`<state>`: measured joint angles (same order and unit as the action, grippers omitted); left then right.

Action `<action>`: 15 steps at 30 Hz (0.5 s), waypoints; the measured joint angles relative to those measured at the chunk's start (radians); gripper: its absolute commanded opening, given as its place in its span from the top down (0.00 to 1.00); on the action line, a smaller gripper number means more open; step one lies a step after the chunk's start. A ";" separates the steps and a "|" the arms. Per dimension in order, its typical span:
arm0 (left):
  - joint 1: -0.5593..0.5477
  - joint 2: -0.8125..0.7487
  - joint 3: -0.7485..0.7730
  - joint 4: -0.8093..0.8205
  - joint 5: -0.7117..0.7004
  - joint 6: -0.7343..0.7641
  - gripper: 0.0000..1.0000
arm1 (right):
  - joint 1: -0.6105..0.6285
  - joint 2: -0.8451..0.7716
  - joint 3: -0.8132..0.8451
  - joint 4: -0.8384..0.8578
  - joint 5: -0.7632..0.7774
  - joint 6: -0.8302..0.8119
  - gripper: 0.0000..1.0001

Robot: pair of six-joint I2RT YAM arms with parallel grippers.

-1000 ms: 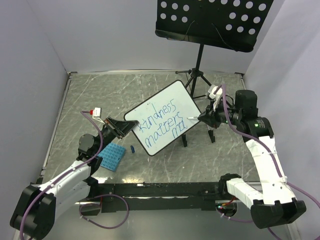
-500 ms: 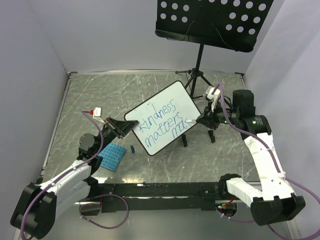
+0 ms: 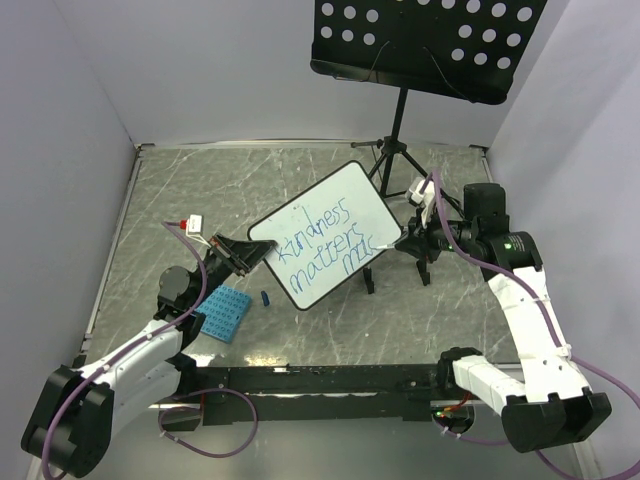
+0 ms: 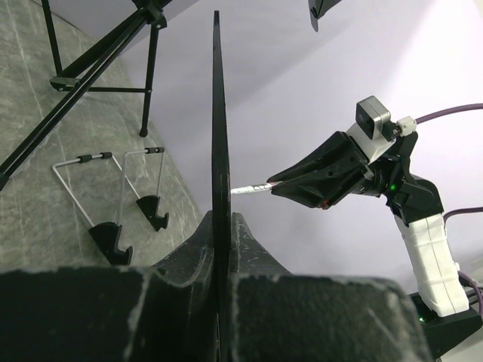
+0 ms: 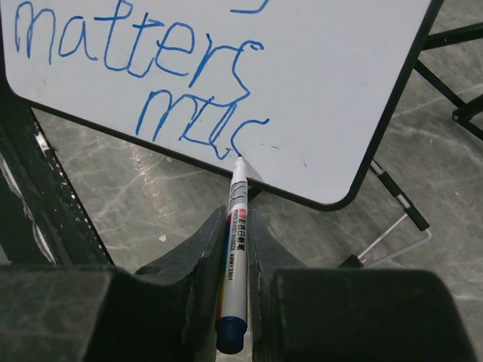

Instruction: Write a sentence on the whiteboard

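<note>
The whiteboard (image 3: pixel 330 235) is held tilted above the table; my left gripper (image 3: pixel 243 257) is shut on its lower left edge, and the left wrist view shows the board edge-on (image 4: pixel 219 143) between the jaws. The sentence (image 3: pixel 318 242) in blue reads "kindness matters" with "muc" begun below, as the right wrist view (image 5: pixel 151 60) shows. My right gripper (image 3: pixel 412 240) is shut on a white marker (image 5: pixel 235 226) with a blue end; its tip touches the board by the last letter (image 5: pixel 249 132).
A black perforated music stand (image 3: pixel 425 40) on a tripod stands at the back. A blue studded plate (image 3: pixel 220 313) and a small blue cap (image 3: pixel 265 297) lie near the left arm. Two black wire board feet (image 3: pixel 425 272) stand below the board's right side.
My right gripper has moved the marker slightly down and added a letter after "mu". The left gripper and the board have stayed still.
</note>
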<state>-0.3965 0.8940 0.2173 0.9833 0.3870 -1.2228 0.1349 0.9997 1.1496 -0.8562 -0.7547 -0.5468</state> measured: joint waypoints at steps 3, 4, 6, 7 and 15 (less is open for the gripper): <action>0.001 0.000 0.000 -0.003 -0.003 0.001 0.99 | 0.000 0.000 0.000 0.003 0.019 0.004 1.00; 0.001 0.000 0.000 -0.003 -0.003 0.003 0.99 | 0.000 0.001 0.001 0.003 0.022 0.006 1.00; 0.001 -0.001 0.000 -0.004 -0.003 0.004 0.99 | 0.000 0.004 0.010 0.003 0.021 0.008 1.00; 0.001 -0.002 0.000 -0.003 -0.003 0.004 0.99 | 0.000 0.005 0.016 0.005 0.019 0.009 1.00; 0.001 -0.013 0.000 -0.001 0.000 0.002 0.99 | 0.000 -0.016 0.044 0.071 0.002 0.048 1.00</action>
<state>-0.3958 0.8806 0.2173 0.9825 0.3870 -1.2209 0.1349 0.9840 1.1934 -0.7856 -0.7525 -0.4988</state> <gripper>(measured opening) 0.064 0.205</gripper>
